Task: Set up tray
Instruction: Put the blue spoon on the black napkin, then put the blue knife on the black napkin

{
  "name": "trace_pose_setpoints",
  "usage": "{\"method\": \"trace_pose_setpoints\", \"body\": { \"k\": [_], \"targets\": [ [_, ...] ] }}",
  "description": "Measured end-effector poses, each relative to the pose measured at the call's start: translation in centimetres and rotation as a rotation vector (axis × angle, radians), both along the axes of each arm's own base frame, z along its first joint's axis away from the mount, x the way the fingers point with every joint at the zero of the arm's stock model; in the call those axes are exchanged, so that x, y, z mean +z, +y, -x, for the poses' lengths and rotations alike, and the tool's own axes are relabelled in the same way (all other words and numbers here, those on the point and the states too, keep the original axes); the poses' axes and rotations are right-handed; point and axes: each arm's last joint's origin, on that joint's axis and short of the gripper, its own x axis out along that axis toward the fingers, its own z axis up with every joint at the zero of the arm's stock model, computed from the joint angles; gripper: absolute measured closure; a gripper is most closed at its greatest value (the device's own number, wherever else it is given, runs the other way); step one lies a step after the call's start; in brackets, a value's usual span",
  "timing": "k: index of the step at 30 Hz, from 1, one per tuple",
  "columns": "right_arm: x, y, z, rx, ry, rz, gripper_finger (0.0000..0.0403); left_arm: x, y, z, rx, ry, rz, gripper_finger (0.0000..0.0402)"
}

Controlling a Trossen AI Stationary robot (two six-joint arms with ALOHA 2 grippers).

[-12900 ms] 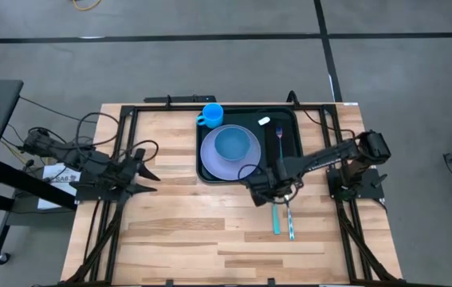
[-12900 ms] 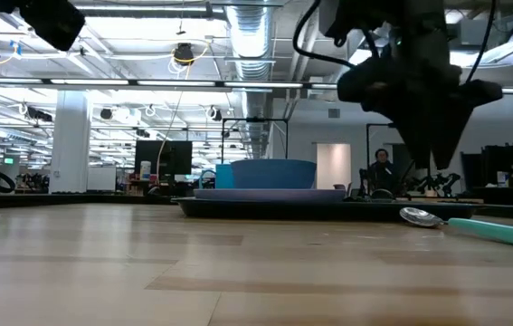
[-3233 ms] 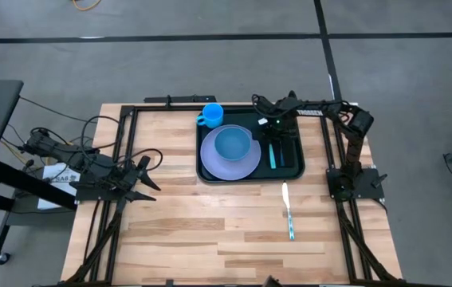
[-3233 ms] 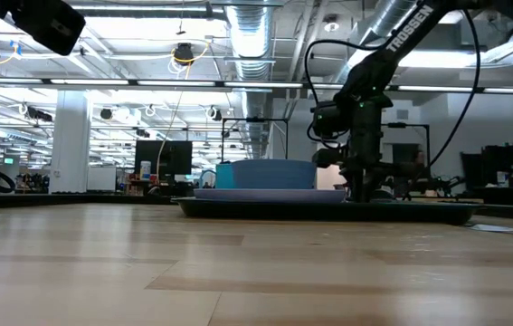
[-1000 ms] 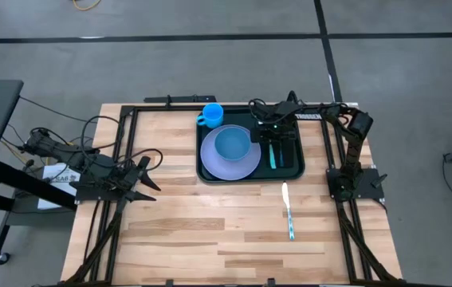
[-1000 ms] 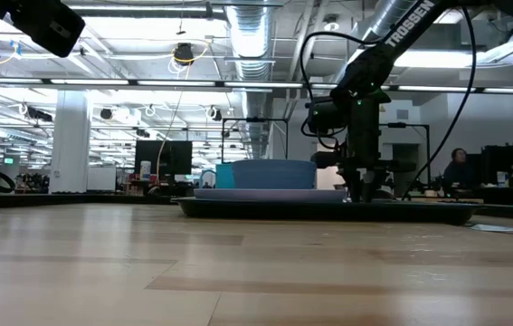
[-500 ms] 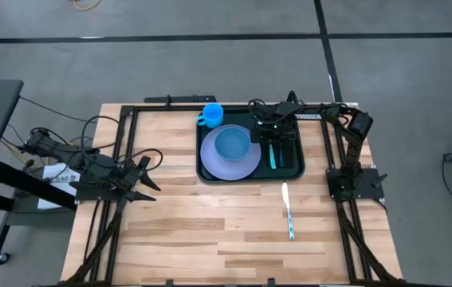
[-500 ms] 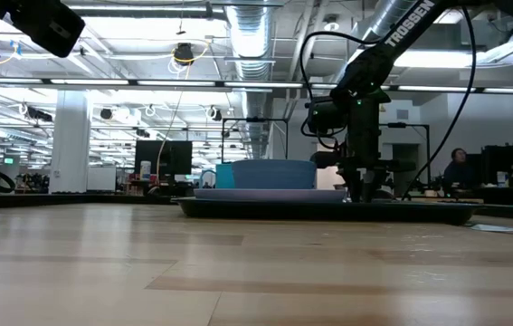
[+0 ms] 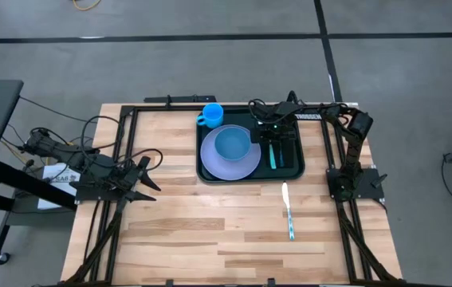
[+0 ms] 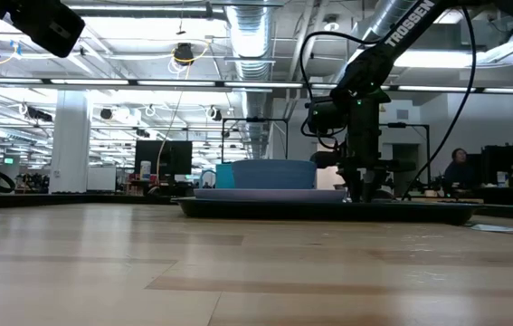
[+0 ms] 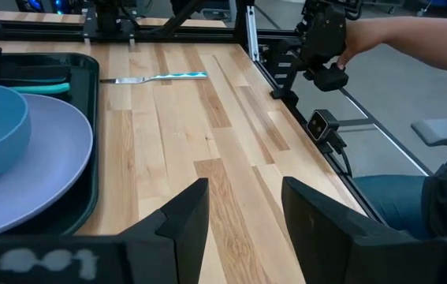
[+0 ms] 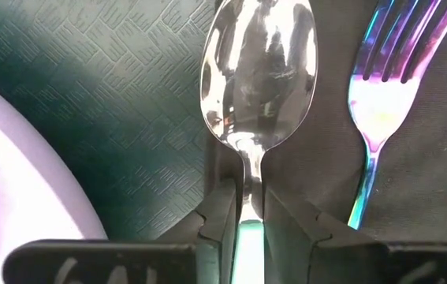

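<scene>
The dark green tray [image 9: 292, 159] sits on the far right part of the table. It carries a lavender plate [image 9: 219, 166] with a blue bowl [image 9: 233, 144] on it. A spoon [image 12: 259, 69] with a teal handle [image 9: 272, 156] and a fork [image 12: 381, 95] lie in its right part. A blue cup [image 9: 210, 115] stands at the tray's far left corner. My right gripper [image 9: 269, 137] points down into the tray, shut on the spoon. My left gripper [image 11: 243, 229] waits open at the table's left side [image 9: 141, 177]. My right gripper pinches the spoon by its thin neck [image 12: 248, 177], just behind the bowl where the teal handle starts, one finger [image 12: 220, 211] on each side. The fingers come from above, across the spoon. The spoon lies flat along the tray floor beside the fork.
A knife [image 9: 288, 211] with a teal handle lies on the bare wood near the tray's near right corner. A black flat rectangle [image 12: 436, 181] lies under the fork. A person's hand [image 11: 365, 35] reaches to a black device beyond the table's near edge. Open wood fills the table's near half.
</scene>
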Motion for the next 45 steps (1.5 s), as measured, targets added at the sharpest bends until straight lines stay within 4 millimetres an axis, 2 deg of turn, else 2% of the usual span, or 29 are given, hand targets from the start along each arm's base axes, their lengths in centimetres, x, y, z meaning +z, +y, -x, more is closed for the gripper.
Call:
{"method": "trace_pose_setpoints", "body": {
  "k": [4, 12, 18, 28, 36, 40, 45],
  "targets": [
    [0.0, 0.0, 0.0, 0.000, 0.002, 0.000, 0.0327, 0.0, 0.0, 0.0, 0.000, 0.000, 0.000, 0.0253],
    [0.0, 0.0, 0.0, 0.000, 0.003, -0.001, 0.0260, 0.0, 0.0, 0.0, 0.000, 0.000, 0.000, 0.0253],
    [0.2, -0.1, -0.2, 0.002, -0.004, 0.004, 0.0237, 0.0, 0.0, 0.0, 0.000, 0.001, 0.000, 0.0253],
    [2.2, -0.7, -1.1, 0.019, -0.031, 0.023, 0.0242, -0.1, 0.0, 0.0, -0.001, 0.009, 0.003, 0.0253],
    [4.5, -0.4, -0.4, 0.032, 0.165, 0.018, 0.0252, -0.1, 0.0, 0.0, -0.002, 0.009, 0.003, 0.0253],
    [6.1, 0.8, 0.1, 0.068, 0.287, 0.002, 0.0255, -0.1, 0.0, 0.0, -0.002, 0.009, 0.003, 0.0253],
    [8.7, 3.6, 0.5, 0.120, 0.302, 0.012, 0.0261, -0.1, 0.0, 0.0, -0.002, 0.010, 0.002, 0.0253]
  ]
}}
